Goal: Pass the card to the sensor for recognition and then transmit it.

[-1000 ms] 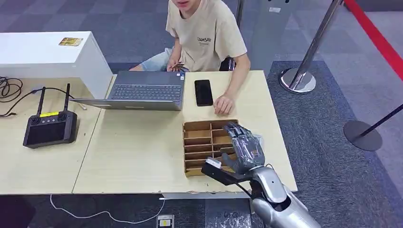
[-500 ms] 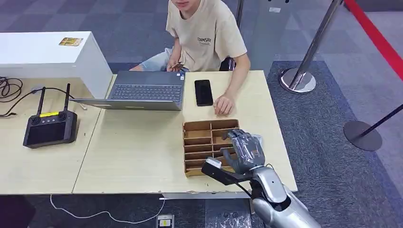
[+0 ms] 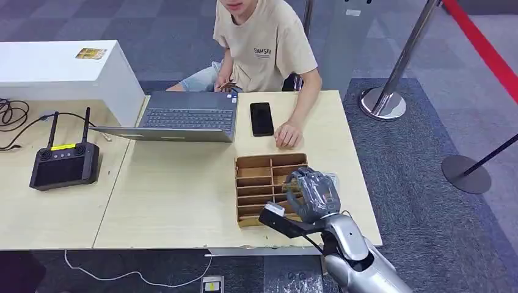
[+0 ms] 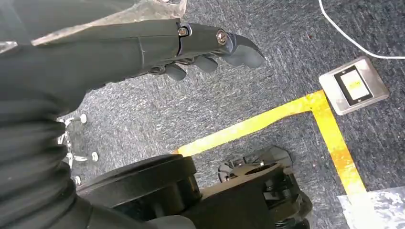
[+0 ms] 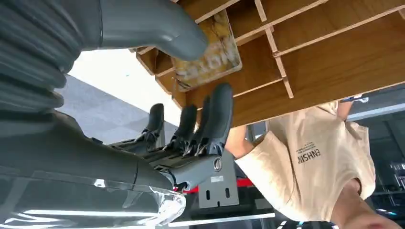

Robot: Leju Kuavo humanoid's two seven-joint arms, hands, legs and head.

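At five o'clock on the pale wooden counter (image 3: 183, 201), the right robot hand (image 3: 310, 194) pinches a yellow patterned card (image 5: 210, 53) over the brown slotted wooden organiser (image 3: 259, 183); the left robot hand (image 4: 200, 45) hangs released.

Bright even light, soft shadows, sharp

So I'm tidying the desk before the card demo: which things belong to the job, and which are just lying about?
For the job:
right hand
card at its fingers
wooden divider tray

Lying about:
laptop
phone
remote controller
white box
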